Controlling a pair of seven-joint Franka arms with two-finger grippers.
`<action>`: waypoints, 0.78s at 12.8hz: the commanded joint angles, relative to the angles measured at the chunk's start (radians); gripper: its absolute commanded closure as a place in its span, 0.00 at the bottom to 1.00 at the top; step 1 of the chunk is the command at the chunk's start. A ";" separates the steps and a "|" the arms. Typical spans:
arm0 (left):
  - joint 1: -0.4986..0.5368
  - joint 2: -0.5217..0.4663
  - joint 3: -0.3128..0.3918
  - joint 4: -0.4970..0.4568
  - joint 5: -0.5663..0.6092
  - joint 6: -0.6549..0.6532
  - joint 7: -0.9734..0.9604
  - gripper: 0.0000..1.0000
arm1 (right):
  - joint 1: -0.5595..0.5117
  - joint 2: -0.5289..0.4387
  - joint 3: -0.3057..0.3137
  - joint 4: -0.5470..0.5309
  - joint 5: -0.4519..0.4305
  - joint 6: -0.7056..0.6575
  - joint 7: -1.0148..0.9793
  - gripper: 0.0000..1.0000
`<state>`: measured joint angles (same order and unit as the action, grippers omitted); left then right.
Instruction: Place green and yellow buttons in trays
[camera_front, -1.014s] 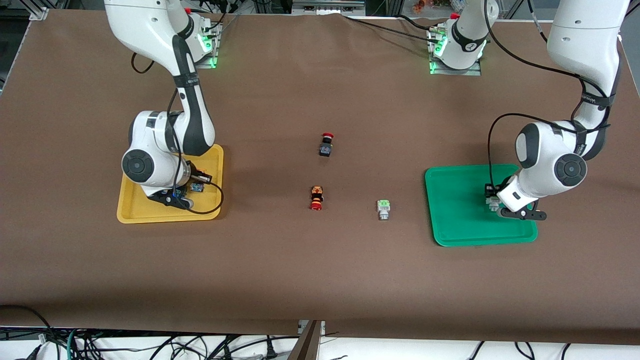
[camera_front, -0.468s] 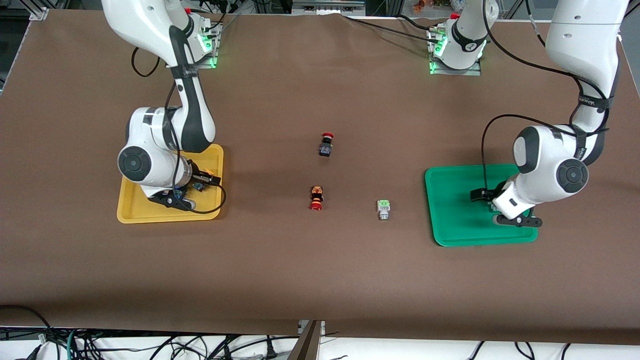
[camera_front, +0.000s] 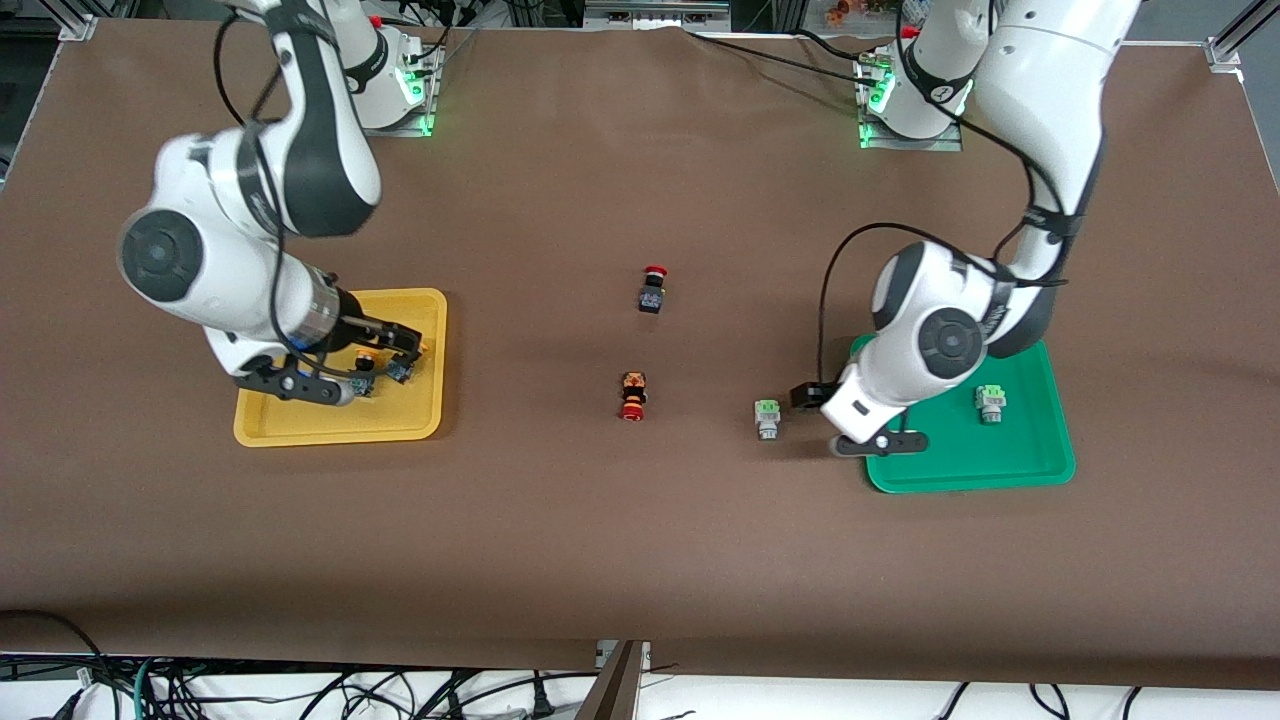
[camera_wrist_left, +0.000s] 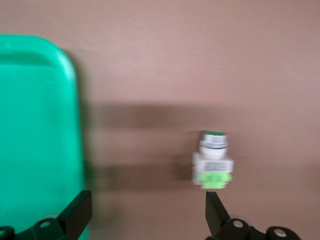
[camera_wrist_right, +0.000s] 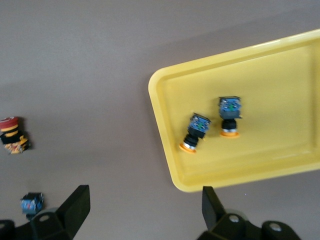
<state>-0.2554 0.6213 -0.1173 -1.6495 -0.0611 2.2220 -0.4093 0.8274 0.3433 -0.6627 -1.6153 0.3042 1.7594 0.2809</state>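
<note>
Two yellow buttons (camera_front: 378, 362) are lying side by side in the yellow tray (camera_front: 405, 425), at the right arm's end of the surface. In the right wrist view both (camera_wrist_right: 210, 126) are sitting inside that tray (camera_wrist_right: 170, 165), close together but not touching. The right tool (camera_front: 345, 372) is hanging over the yellow tray with its fingers spread wide and nothing in them.

One green button (camera_front: 991, 402) is resting in the green tray (camera_front: 960, 475), at the left arm's end of the surface. The other green button (camera_front: 767, 418) is lying on the bare brown surface (camera_front: 640, 560), near the green tray and outside it. The left tool (camera_front: 850, 420) is hanging over the edge of the green tray, on the side toward that loose button, and its fingers are spread apart and holding nothing. The left wrist view is showing the loose green button (camera_wrist_left: 214, 161) on the surface beside the tray's rim (camera_wrist_left: 70, 125).

Two red-topped buttons are lying near the middle of the surface: a black one (camera_front: 652, 290), and an orange and black one (camera_front: 633, 396) nearer to the front camera.
</note>
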 joint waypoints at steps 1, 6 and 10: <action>-0.054 0.087 -0.005 0.093 0.073 0.010 -0.107 0.00 | 0.006 -0.171 -0.003 -0.026 -0.101 -0.096 0.006 0.01; -0.071 0.149 -0.039 0.091 0.156 0.102 -0.212 0.00 | -0.004 -0.297 0.021 -0.038 -0.180 -0.161 -0.006 0.01; -0.076 0.166 -0.041 0.091 0.193 0.116 -0.271 0.75 | -0.406 -0.332 0.392 -0.040 -0.192 -0.187 -0.049 0.01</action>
<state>-0.3247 0.7647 -0.1568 -1.5906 0.0903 2.3299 -0.6231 0.5944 0.0532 -0.4285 -1.6310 0.1286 1.5831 0.2587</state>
